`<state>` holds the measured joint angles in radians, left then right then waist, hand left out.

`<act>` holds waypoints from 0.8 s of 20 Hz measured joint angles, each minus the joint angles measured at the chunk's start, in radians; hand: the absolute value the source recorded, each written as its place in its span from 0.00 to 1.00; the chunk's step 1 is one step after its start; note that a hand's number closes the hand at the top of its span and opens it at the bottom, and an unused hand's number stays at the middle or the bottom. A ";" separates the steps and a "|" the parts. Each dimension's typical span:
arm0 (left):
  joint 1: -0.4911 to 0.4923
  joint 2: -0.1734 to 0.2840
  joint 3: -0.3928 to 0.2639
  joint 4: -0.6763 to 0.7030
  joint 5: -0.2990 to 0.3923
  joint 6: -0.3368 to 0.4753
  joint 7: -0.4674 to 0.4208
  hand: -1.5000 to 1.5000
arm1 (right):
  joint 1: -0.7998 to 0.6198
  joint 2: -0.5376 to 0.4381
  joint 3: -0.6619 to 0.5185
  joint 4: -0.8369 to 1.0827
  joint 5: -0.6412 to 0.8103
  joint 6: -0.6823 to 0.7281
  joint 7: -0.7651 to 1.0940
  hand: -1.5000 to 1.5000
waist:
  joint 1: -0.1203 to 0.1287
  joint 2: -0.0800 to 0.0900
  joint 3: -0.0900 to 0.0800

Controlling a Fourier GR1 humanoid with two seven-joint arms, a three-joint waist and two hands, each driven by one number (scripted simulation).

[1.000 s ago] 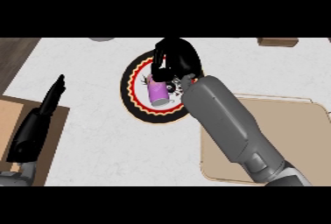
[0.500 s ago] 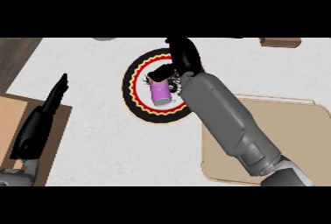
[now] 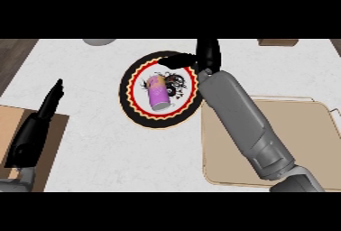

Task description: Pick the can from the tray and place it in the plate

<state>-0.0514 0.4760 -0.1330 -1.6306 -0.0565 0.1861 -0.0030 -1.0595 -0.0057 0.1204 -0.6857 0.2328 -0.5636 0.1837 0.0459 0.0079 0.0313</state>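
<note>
Purple and pink, the can [image 3: 158, 93] is lying on its side in the middle of the plate [image 3: 136, 109], its pale end pointing toward the lower edge of the view; whatever is printed on its label is too small to read. The plate is a round dish with a black outer band, a red ring edged in yellow scallops and a white centre carrying a dark ornamental figure, partly covered by the can. The right hand [image 3: 208, 53] is hovering over the plate's far right rim with its black fingers extended and relaxed, holding nothing and standing apart from the can. Its grey forearm is crossing the tan tray [image 3: 300, 135], a flat rectangular board with rounded corners lying just right of the plate. The left hand [image 3: 47, 108] is resting at the left edge with straight fingers pointing up, over the white, faintly marbled counter [image 3: 120, 153]. A brown wooden block [image 3: 10, 122] is showing beneath it.
</note>
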 measured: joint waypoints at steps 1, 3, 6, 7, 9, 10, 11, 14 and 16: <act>0.006 0.000 0.002 0.000 0.000 -0.001 -0.009 0.50 | 0.016 -0.004 -0.025 -0.010 -0.025 0.002 -0.031 0.00 | -0.004 -0.001 0.001; 0.011 0.001 0.011 0.002 0.002 -0.002 -0.011 0.50 | 0.040 -0.015 -0.069 -0.036 -0.072 0.015 -0.085 0.00 | -0.013 -0.003 0.001; 0.023 -0.001 0.014 -0.004 -0.011 0.008 -0.009 0.50 | 0.088 -0.060 -0.126 -0.055 -0.133 0.077 -0.181 0.00 | -0.021 -0.004 0.002; 0.030 -0.001 0.015 -0.006 -0.015 0.010 -0.015 0.50 | 0.101 -0.075 -0.142 -0.064 -0.150 0.097 -0.206 0.00 | -0.023 -0.006 0.003; 0.036 0.000 0.018 -0.006 -0.018 0.009 -0.014 0.50 | 0.135 -0.109 -0.166 -0.076 -0.180 0.150 -0.260 0.00 | -0.030 -0.008 0.003; 0.032 -0.001 0.021 0.004 -0.020 0.009 -0.017 0.50 | 0.151 -0.126 -0.177 -0.080 -0.192 0.175 -0.289 0.00 | -0.033 -0.008 0.003; 0.033 -0.001 0.025 0.005 -0.014 0.004 -0.024 0.50 | 0.169 -0.140 -0.185 -0.081 -0.200 0.195 -0.316 0.00 | -0.034 -0.008 0.003; 0.039 -0.006 0.031 -0.005 -0.003 -0.003 -0.019 0.50 | 0.203 -0.192 -0.205 -0.075 -0.219 0.264 -0.379 0.00 | -0.035 -0.010 0.001; 0.045 -0.006 0.033 -0.004 -0.012 -0.002 -0.031 0.50 | 0.228 -0.228 -0.219 -0.077 -0.232 0.307 -0.414 0.00 | -0.037 -0.012 0.003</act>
<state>-0.0064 0.4701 -0.1004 -1.6345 -0.0682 0.1840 -0.0341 -0.8313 -0.2340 -0.0987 -0.7623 0.0005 -0.2564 -0.2302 0.0087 -0.0038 0.0340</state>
